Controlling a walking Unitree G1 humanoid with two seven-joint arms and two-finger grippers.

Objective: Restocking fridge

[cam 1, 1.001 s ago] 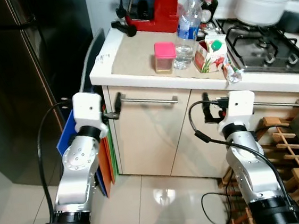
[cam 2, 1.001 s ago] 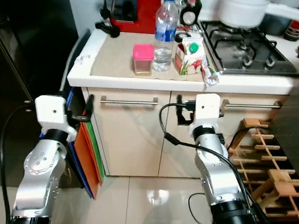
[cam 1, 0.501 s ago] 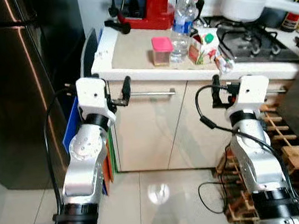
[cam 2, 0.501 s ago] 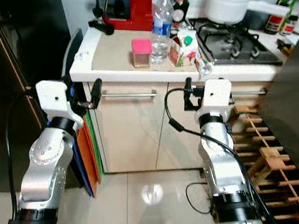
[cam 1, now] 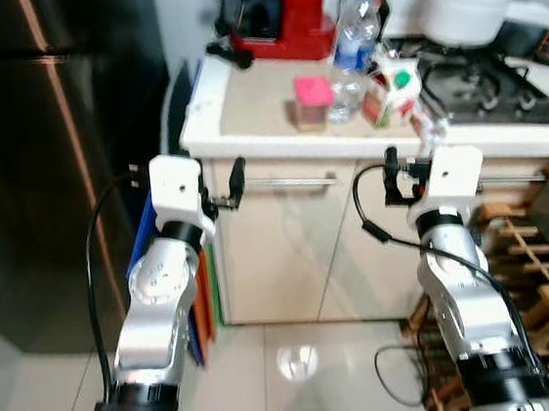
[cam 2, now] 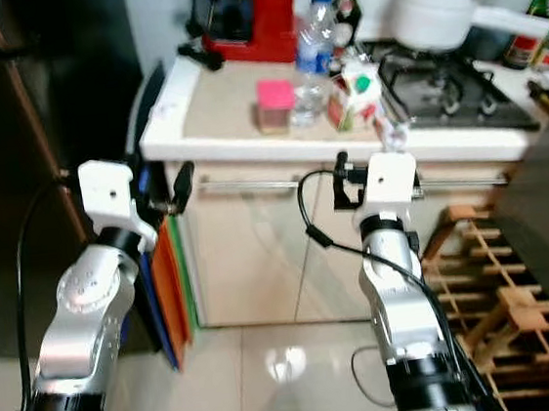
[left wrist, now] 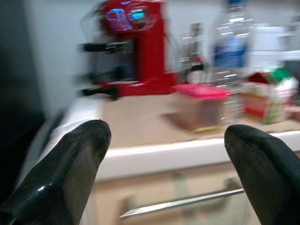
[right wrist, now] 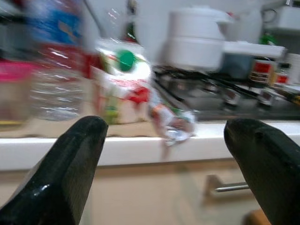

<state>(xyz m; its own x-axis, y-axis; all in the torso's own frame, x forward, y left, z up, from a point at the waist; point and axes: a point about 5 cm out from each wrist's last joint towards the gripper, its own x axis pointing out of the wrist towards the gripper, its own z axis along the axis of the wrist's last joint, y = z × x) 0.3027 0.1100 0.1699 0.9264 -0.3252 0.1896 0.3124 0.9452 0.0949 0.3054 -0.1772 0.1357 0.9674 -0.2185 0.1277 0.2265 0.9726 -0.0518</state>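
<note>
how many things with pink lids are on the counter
1. A pink-lidded container stands on the counter, in front of the red coffee machine and just to the left of the water bottle. Others could be hidden behind the bottle or carton.

I see open air between my grippers and the counter edge (cam 1: 278,144); bottle (cam 1: 348,48), carton (cam 1: 391,95) and pink-lidded jar (cam 1: 311,102) crowd its middle; fridge (cam 1: 22,144) walls the left.
</note>
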